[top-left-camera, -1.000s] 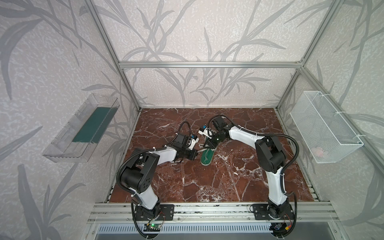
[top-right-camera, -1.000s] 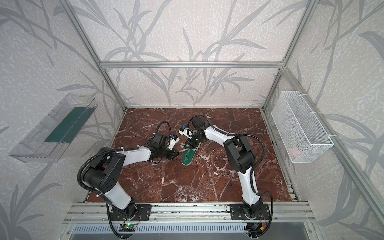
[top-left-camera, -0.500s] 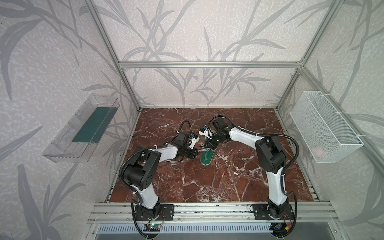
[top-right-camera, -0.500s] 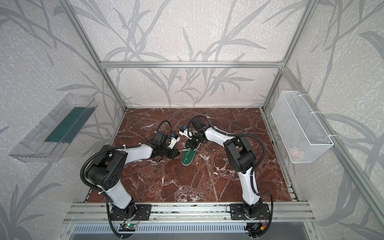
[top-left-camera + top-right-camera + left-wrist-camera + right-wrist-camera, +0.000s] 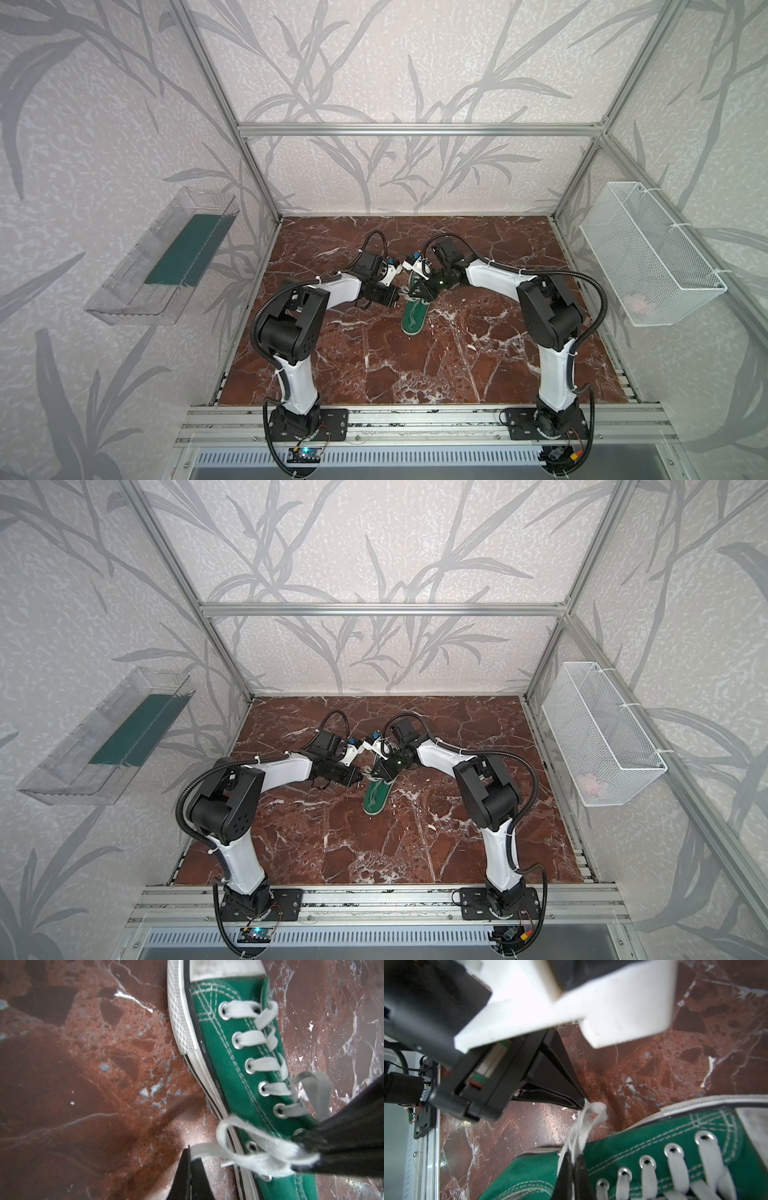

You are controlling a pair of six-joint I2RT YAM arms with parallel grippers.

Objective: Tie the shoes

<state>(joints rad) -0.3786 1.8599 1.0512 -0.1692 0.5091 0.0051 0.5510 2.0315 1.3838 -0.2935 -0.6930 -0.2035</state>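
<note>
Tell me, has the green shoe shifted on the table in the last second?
Yes. The green shoe has shifted slightly toward the front rail.

The left gripper point(image 5: 191, 1164) pinches a white lace point(image 5: 208, 1152) beside the green sneaker point(image 5: 228, 1076).

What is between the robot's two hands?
A white shoelace runs from the left hand to the right hand, across the green sneaker's edge; both wrist views show it.
</note>
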